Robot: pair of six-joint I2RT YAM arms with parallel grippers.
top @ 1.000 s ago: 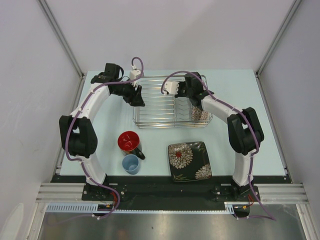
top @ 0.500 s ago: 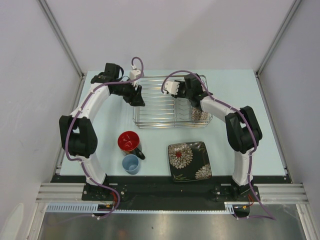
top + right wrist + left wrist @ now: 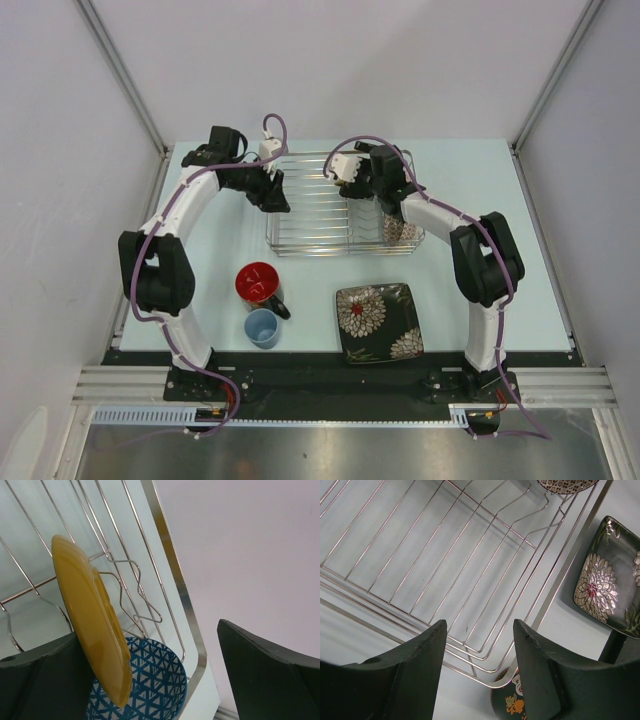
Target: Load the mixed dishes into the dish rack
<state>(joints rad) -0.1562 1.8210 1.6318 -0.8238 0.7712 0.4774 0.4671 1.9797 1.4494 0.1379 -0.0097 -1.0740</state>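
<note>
The dish rack [image 3: 312, 212] is a silver wire basket at the back of the table. The yellow plate [image 3: 90, 625] stands on edge in the dish rack's wires, next to the blue-patterned bowl [image 3: 157, 680]. My right gripper [image 3: 147, 630] is open wide, the plate leaning by its left finger. A pinkish-beige bowl [image 3: 399, 230] sits in the rack's right corner. My left gripper [image 3: 480, 630] hovers open over the rack's left near corner, nothing between its fingers. On the table lie the red-inside mug [image 3: 259, 283], the light-blue cup [image 3: 262, 327] and the dark square floral plate [image 3: 378, 321].
White walls with metal frame posts enclose the table on three sides. Both arm bases stand on a black rail along the near edge [image 3: 320, 370]. In the left wrist view the mug's skull-print side [image 3: 512, 702] shows just below the rack's rim.
My right gripper's jaws have swung wide apart beside the yellow plate, which stays standing in the rack. The left arm has not moved.
</note>
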